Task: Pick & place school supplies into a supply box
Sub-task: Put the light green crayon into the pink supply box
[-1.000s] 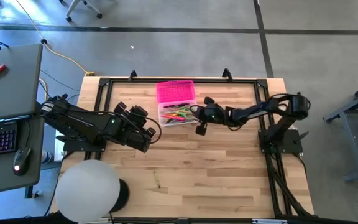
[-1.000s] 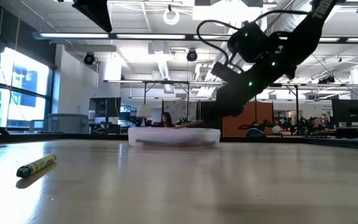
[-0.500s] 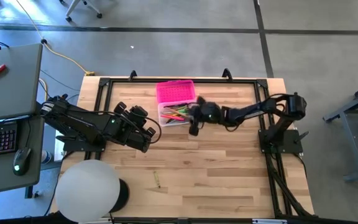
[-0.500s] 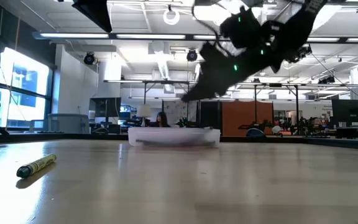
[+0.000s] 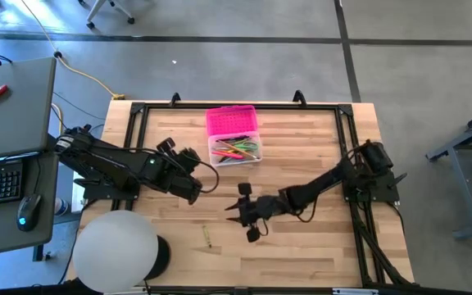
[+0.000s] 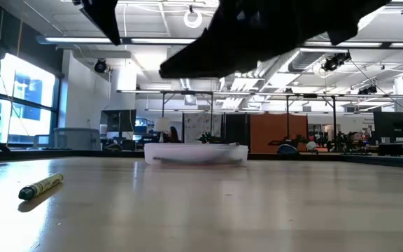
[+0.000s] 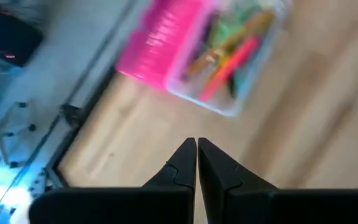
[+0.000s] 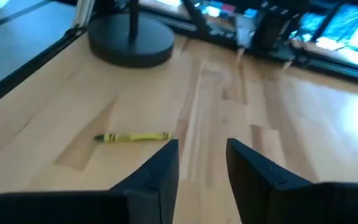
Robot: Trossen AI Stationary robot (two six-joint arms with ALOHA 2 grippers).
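The supply box [image 5: 234, 136] stands at the table's far middle with its pink lid [image 5: 232, 120] open. Its clear base [image 5: 237, 151] holds several coloured pens and pencils [image 7: 229, 53]. A yellow crayon [image 8: 133, 137] lies flat on the wood near the front edge, also in the low view [image 6: 40, 187]. My right gripper [image 8: 202, 155] hovers open above the table, right of the crayon [image 5: 206, 238], with nothing between its fingers. My left gripper [image 7: 196, 155] is shut and empty, left of the box and nearer the front than it.
A lamp with a white dome [image 5: 115, 250] and a round black base [image 8: 131, 40] stands at the near left corner. A black frame [image 5: 138, 111] runs round the table's edges. Bare wood lies between the box and the crayon.
My right gripper has left the supply box, risen, and swung toward the table's near edge and somewhat left. It now hangs over the table's middle, pointing at the yellow crayon. The box has stayed put, but a pencil my right gripper held over it now lies among its contents.
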